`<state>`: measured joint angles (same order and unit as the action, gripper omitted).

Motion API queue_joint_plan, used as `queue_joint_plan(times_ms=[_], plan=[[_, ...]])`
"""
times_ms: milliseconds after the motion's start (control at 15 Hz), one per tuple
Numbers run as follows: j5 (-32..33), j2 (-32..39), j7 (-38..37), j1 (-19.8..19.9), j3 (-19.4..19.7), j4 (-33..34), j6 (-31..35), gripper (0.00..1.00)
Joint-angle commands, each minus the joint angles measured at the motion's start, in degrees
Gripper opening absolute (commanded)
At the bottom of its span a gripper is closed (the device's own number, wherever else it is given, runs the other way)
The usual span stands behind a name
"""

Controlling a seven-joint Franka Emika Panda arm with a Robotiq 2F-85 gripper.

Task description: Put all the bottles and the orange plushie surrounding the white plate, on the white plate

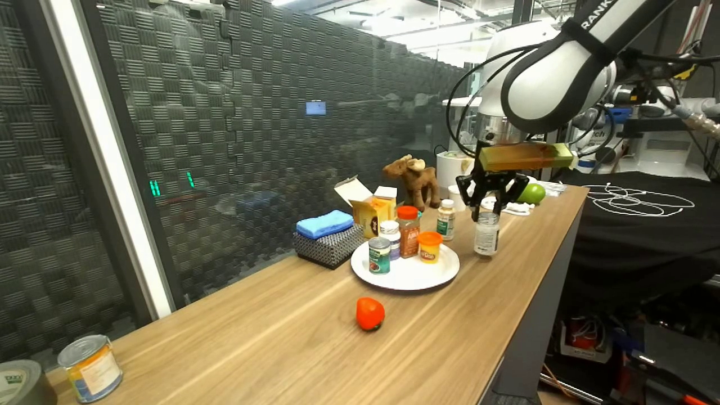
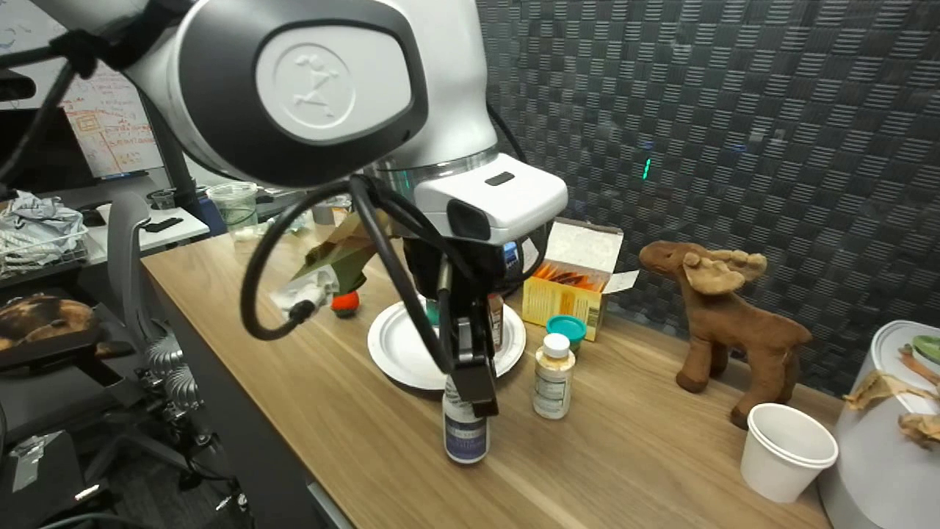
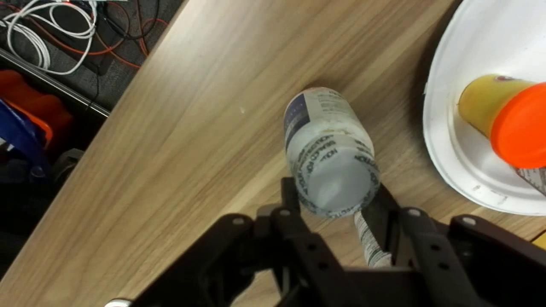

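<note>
Here, in an exterior view, the round white plate (image 1: 410, 278) carries a red-capped amber bottle (image 1: 409, 239). Just beside the plate, the black two-fingered gripper (image 1: 487, 215) pinches the top of an upright white cylindrical bottle (image 1: 486, 241); farther back stands a white-capped green-labelled bottle (image 1: 446, 224).

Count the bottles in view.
4: red-capped amber bottle and white-capped, purple-labelled bottle on the round white plate; white-capped, green-labelled bottle beside it; white cylindrical bottle gripped by the end effector. Others may be hidden.
</note>
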<state>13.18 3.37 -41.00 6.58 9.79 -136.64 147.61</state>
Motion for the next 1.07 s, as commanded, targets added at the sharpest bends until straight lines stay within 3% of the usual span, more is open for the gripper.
queue_joint_plan(times_ms=[0,200,467,1000], plan=[[2.31,-6.89,-3.4,-1.78,-1.81,-5.28,-1.23,0.2],[2.94,-8.75,-3.5,-3.16,-5.34,-7.09,-2.43,0.2],[0.33,-5.86,-2.76,-4.73,-9.16,-5.08,0.65,0.2],[-0.88,0.14,-2.64,-6.36,-10.2,1.44,4.75,0.18]])
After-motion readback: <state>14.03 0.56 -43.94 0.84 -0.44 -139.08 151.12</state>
